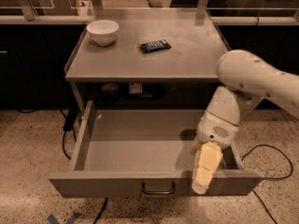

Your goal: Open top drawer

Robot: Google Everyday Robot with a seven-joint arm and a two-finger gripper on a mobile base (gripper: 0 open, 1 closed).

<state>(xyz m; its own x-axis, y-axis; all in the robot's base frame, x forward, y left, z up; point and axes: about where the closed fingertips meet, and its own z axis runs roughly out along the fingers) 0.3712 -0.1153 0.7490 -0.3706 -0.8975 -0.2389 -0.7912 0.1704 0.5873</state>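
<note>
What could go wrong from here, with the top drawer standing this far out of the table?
1. The top drawer stands far out; a further pull might take it off its runners.
2. The end effector sits at the front panel, right of the handle; an off-centre pull may skew the drawer and jam it.
3. A black cable lies near the drawer's right corner; a retreat could snag it.
</note>
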